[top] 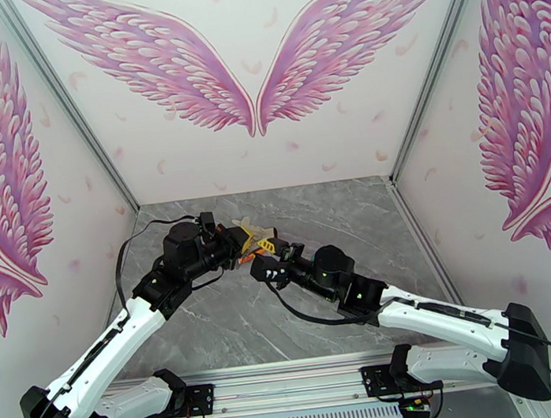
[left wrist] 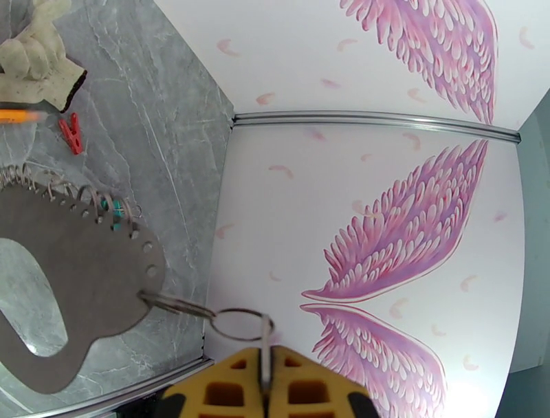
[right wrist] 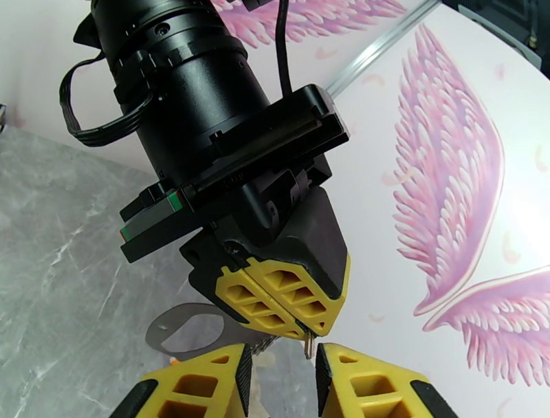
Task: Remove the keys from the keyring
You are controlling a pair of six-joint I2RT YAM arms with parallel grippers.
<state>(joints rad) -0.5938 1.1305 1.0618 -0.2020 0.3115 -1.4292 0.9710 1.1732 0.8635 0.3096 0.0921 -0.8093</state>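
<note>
left gripper (left wrist: 265, 359): clenched on tiny silver metal key (left wrist: 264, 333)
right gripper (right wrist: 283, 364): jaws stood apart
keyring (left wrist: 89, 275): dark flat oval loop, hung ten o'clock from key; stiff, light
hold: I judged its flat rim best

We find the keyring (left wrist: 89, 275) over the table's (left wrist: 179, 137) far half, the key on a small ring (left wrist: 237, 323) through its edge hole caught in the left gripper (left wrist: 267, 385), the right gripper (right wrist: 283, 375) just beside, glove (left wrist: 38, 58) and clip (left wrist: 71, 133) behind it.
</note>
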